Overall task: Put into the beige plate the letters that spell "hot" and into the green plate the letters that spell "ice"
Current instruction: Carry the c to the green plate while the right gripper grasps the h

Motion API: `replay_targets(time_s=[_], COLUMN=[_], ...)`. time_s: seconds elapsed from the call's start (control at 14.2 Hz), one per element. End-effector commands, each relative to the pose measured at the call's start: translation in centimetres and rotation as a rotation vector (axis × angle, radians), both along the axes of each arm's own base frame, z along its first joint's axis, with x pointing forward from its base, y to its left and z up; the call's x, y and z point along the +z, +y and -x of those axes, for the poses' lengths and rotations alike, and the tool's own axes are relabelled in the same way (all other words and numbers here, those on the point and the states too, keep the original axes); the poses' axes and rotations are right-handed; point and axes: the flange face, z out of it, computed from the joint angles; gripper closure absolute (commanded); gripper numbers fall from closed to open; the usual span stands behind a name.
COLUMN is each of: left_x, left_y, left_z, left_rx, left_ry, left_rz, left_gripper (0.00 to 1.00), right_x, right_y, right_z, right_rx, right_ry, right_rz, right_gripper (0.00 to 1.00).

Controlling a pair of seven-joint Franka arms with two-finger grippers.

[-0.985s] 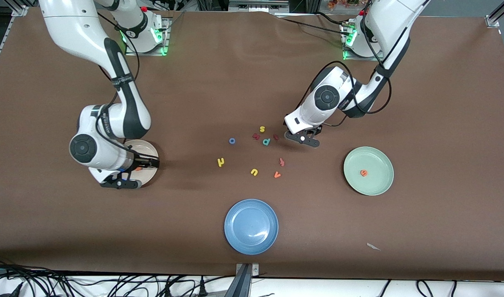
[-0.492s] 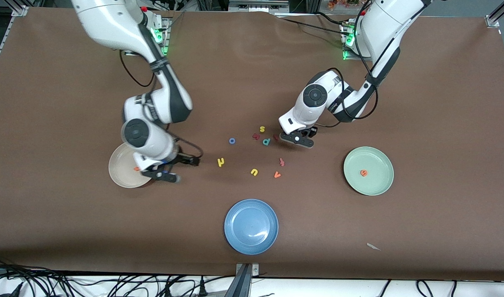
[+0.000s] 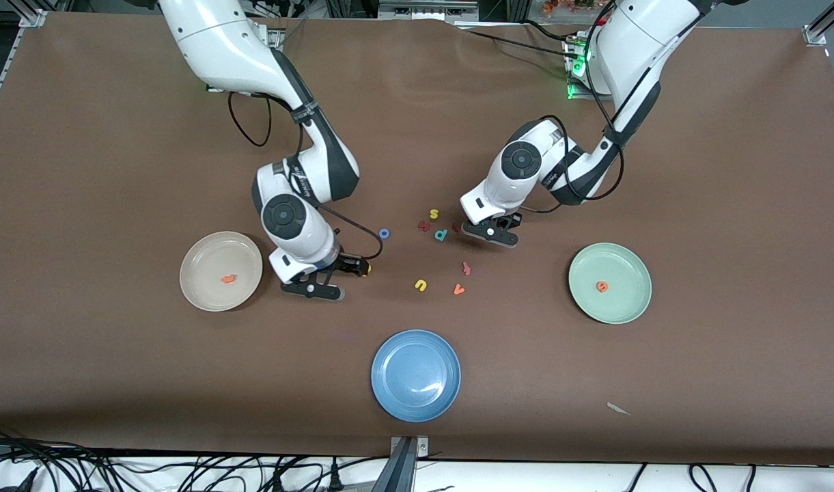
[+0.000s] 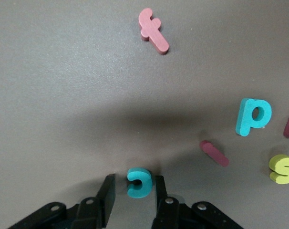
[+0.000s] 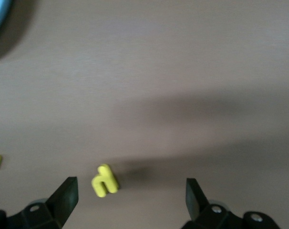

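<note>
My left gripper is down at the table with the teal "c" between its jaws. One finger touches the letter and the other stands a little apart from it. The dark red "i" lies close by. My right gripper hangs wide open over the yellow "h", holding nothing. The blue "o" lies farther from the camera than the "h". The beige plate holds the orange "t". The green plate holds the orange "e".
A teal "p", a yellow "s", a red letter, a pink "f", a yellow "u" and an orange "v" lie mid-table. A blue plate sits near the front edge.
My right arm has swung from over the beige plate to over the yellow "h", still open. My left gripper has shifted slightly and its jaws have narrowed around the teal "c".
</note>
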Motion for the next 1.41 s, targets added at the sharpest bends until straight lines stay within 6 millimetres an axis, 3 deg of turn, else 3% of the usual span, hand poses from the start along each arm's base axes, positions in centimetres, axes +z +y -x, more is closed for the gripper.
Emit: replay_targets(time_s=[0.0, 0.14, 0.35, 0.56, 0.91, 1.34], left_x=[-0.4, -0.6, -0.1, 2.5, 6.6, 6.1], left_y=[-0.6, -0.6, -0.7, 0.9, 8.8, 22.8], left_z=[-0.2, -0.1, -0.3, -2.0, -8.2, -12.6], left_rx=[0.000, -0.002, -0.010, -0.021, -0.127, -0.315], left_ry=[-0.024, -0.022, -0.029, -0.063, -0.010, -0.008], left_rz=[0.004, 0.002, 0.004, -0.009, -0.076, -0.045], left_gripper=[0.67, 0.72, 0.91, 0.92, 0.90, 0.90], right_x=[-1.2, -2.0, -3.9, -4.5, -5.0, -5.2], right_y=[2.6, 3.9, 4.9, 4.6, 4.1, 3.9], right_z=[0.4, 0.8, 1.5, 1.4, 0.9, 1.0], right_rx=[0.030, 0.052, 0.086, 0.098, 0.122, 0.120], right_ry=[-0.030, -0.032, -0.021, -0.016, -0.013, -0.007], right_rz=[-0.021, -0.018, -0.002, 0.006, 0.010, 0.012], right_gripper=[0.00, 0.00, 0.02, 0.12, 0.30, 0.58])
